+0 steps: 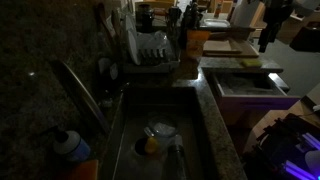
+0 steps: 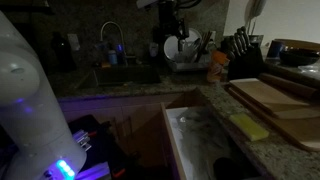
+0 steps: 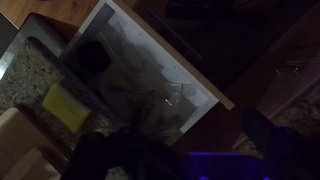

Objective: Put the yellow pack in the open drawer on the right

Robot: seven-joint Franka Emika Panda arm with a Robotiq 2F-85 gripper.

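The yellow pack [image 2: 248, 126] lies flat on the granite counter beside the open drawer [image 2: 178, 140], just in front of the wooden cutting boards. In the wrist view the pack [image 3: 65, 106] lies to the left of the drawer's white inside [image 3: 175, 75]. The drawer also shows in an exterior view [image 1: 262, 98]. My gripper [image 3: 190, 160] hangs high above the drawer and apart from the pack. Its dark fingers are spread at the bottom of the wrist view with nothing between them. In an exterior view the gripper [image 1: 265, 40] is up at the top right.
The scene is dim. Wooden cutting boards [image 2: 270, 95] lie on the counter behind the pack. A dark sink [image 1: 130, 125] holds a glass bowl with a yellow lump [image 1: 150, 143]. A blue bottle [image 1: 68, 145], a dish rack [image 1: 150, 50] and a knife block [image 2: 245, 55] stand nearby.
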